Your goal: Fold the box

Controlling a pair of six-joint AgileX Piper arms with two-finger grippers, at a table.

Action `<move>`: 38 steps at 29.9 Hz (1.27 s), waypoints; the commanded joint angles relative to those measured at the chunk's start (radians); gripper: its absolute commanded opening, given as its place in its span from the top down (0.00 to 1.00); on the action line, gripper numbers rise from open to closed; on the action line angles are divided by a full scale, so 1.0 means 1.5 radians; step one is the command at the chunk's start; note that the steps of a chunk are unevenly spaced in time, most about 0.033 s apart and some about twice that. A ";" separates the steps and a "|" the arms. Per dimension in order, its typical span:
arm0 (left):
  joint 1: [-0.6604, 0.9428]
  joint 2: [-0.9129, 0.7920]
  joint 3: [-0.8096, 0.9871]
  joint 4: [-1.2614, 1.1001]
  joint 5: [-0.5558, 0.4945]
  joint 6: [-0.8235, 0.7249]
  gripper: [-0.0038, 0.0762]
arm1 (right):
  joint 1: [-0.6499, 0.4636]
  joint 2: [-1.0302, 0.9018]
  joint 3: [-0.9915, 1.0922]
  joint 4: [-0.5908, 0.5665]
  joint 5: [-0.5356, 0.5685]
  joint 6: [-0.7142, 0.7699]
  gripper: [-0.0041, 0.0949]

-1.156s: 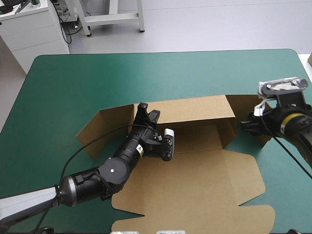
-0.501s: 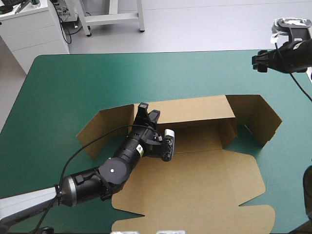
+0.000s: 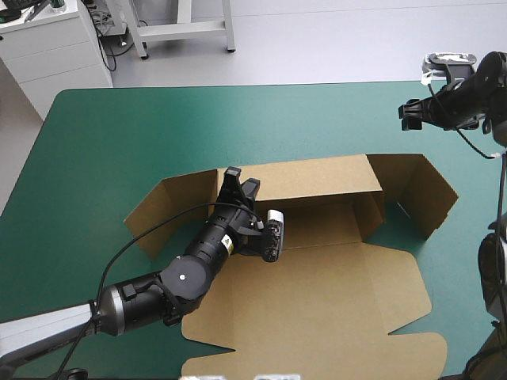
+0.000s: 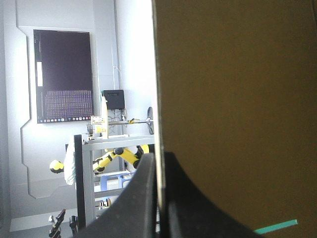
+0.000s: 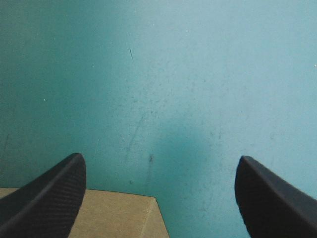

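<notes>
The brown box (image 3: 317, 261) lies open in the middle of the table (image 3: 119, 134), its lid sheet flat toward the robot and its back wall (image 3: 317, 178) standing up. The left jaws are clamped on the top edge of that wall near its left end. In the left wrist view the black fingers (image 4: 133, 208) meet with only the thin board between them, and the brown board (image 4: 237, 99) rises straight ahead. My guess is that this grip is there to keep the wall upright while the other arm works on the sides.

The right jaws hang raised, well apart from the box and off beyond its right wing (image 3: 420, 194). Their fingers (image 5: 54, 193) stand wide apart with nothing between them. Under them is the bare teal-green cover (image 5: 173, 74), with just a corner of board (image 5: 99, 218) showing near one finger base. The height probably gives that arm room to come in again from a new angle.

Earlier, the right jaws were high up, over the right wing. Since then they have moved clear and swung toward the table's far right corner, then drifted a little back in. With the arm gone, the wing stands in full sight, angled outward. The left arm and the wall it holds have not shifted.
</notes>
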 commanded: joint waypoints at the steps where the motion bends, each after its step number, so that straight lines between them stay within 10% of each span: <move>1: -0.001 -0.018 -0.020 0.020 0.035 0.000 0.99 | -0.005 -0.054 0.020 0.001 0.003 -0.014 0.20; 38: -0.001 -0.018 -0.020 0.070 0.081 -0.021 0.99 | -0.006 -0.121 0.200 0.047 0.001 -0.050 0.20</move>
